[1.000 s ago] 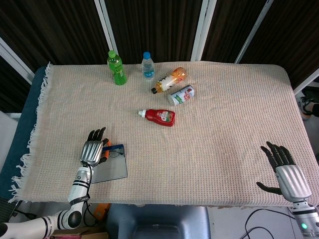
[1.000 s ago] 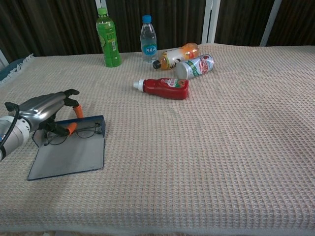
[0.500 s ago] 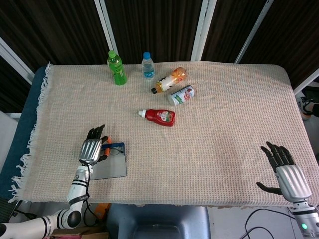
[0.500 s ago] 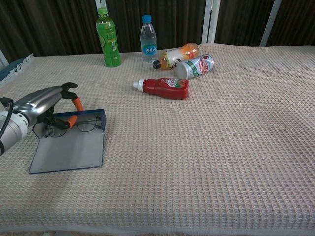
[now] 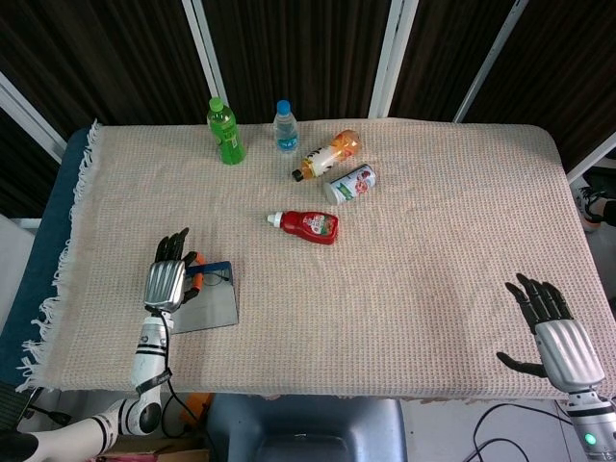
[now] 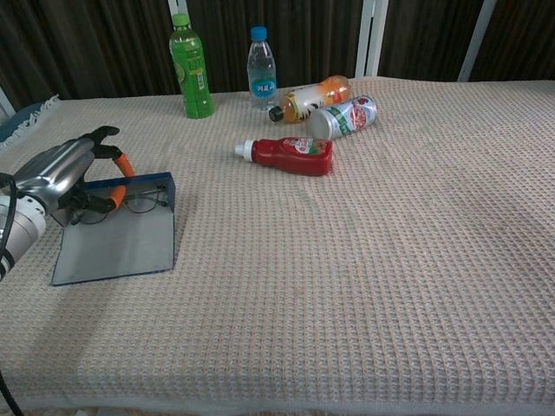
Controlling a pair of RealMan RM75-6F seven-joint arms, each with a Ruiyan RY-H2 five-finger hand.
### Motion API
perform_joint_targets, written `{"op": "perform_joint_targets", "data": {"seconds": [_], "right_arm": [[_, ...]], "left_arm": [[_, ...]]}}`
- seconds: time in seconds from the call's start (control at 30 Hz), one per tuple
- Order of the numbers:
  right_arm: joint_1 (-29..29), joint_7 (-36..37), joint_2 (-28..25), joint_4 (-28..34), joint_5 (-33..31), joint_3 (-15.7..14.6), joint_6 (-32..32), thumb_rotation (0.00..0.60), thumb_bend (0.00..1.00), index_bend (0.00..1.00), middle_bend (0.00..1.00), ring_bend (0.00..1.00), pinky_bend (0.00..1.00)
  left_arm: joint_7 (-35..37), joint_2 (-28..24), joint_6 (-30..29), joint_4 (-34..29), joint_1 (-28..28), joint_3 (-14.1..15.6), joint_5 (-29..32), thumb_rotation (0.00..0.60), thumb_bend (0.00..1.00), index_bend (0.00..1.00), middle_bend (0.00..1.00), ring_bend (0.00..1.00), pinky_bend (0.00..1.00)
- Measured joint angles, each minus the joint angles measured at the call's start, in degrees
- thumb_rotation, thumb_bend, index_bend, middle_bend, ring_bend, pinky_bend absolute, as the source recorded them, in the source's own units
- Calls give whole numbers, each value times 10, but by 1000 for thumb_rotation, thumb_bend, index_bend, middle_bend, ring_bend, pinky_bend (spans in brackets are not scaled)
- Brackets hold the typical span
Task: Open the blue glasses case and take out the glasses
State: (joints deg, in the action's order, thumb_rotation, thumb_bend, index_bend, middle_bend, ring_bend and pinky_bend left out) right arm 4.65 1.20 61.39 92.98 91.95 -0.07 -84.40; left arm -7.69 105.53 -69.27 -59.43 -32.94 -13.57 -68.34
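The blue glasses case (image 6: pixel 115 250) (image 5: pixel 211 305) is held open just off the cloth at the near left, grey lining up. Its blue back wall (image 6: pixel 143 183) stands upright. The thin-framed glasses (image 6: pixel 139 204) (image 5: pixel 218 279) lie inside against that wall. My left hand (image 6: pixel 62 172) (image 5: pixel 166 279) straddles the wall's left end, with the orange-tipped thumb inside by the glasses and the fingers over the top, gripping the case there. My right hand (image 5: pixel 554 333) hovers at the front right edge with fingers spread, holding nothing; the chest view does not show it.
At the back stand a green bottle (image 5: pixel 225 132) and a clear water bottle (image 5: pixel 285 126). An orange drink bottle (image 5: pixel 328 154), a can (image 5: pixel 350 183) and a red ketchup bottle (image 5: pixel 308 225) lie mid-table. The cloth's fringed left edge (image 5: pixel 60 279) is close to my left hand.
My left hand has moved left and slightly away from me, and the open case with the glasses in it has been lifted and carried along with it. The right hand has stayed put.
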Motion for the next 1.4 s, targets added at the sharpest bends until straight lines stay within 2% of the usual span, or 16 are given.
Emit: {"op": "perform_joint_targets", "data": {"seconds": [0.13, 0.53, 0.87, 1.4], "right_arm": [[0, -1, 0, 0, -1, 0, 0, 600, 155, 0, 0, 0, 0], [0, -1, 0, 1, -1, 1, 1, 600, 153, 0, 0, 0, 0], [0, 3, -1, 0, -2, 2, -1, 600, 153, 0, 0, 0, 0], [-1, 5, -1, 0, -3, 3, -2, 600, 153, 0, 0, 0, 0]], "left_arm": [[18, 12, -7, 24, -4, -6, -12, 600, 461, 469, 0, 0, 0], [7, 22, 6, 63, -19, -23, -8, 600, 463, 463, 0, 0, 0], [10, 47, 1, 130, -31, -30, -14, 600, 461, 447, 0, 0, 0], [9, 22, 30, 78, -35, -54, 15, 600, 463, 430, 0, 0, 0]]}}
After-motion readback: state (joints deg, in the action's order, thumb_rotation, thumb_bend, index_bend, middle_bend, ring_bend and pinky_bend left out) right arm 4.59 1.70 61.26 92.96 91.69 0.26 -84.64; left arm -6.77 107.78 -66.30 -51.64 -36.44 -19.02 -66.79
